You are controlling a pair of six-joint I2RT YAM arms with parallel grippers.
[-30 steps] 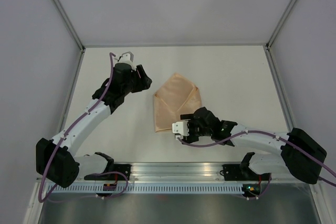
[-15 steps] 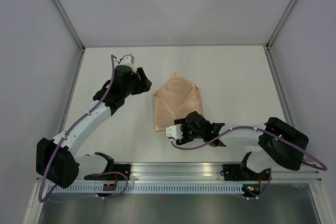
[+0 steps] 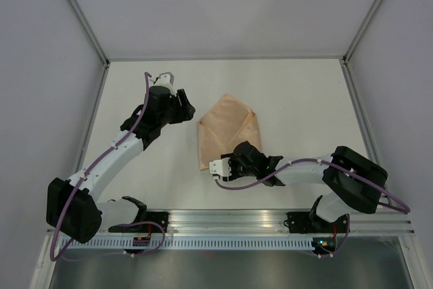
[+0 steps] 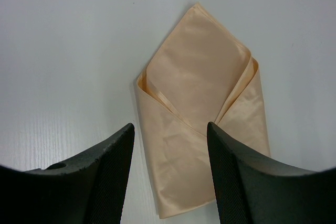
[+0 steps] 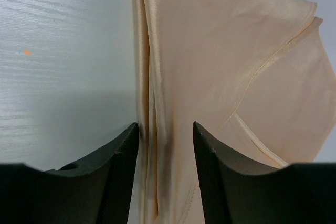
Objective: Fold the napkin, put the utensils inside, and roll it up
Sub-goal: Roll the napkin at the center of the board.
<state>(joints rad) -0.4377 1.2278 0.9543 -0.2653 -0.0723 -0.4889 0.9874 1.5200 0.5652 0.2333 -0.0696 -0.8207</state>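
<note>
The left hand point(image 3: 164, 76) hovers over the far left part of the table point(image 3: 298, 99), its jaws spread wide and holding nothing. To its right the peach napkin point(image 3: 229, 130) lies flat near the table's middle, folded into a pointed pocket. At the middle of the napkin's near edge the right hand point(image 3: 216, 168) is half open, its fingers point(image 5: 118, 182) straddling the folded edge without pinching it.

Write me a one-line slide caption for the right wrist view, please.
Right gripper, fingers apart, framing one long edge of the folded peach napkin on the white table.
</note>
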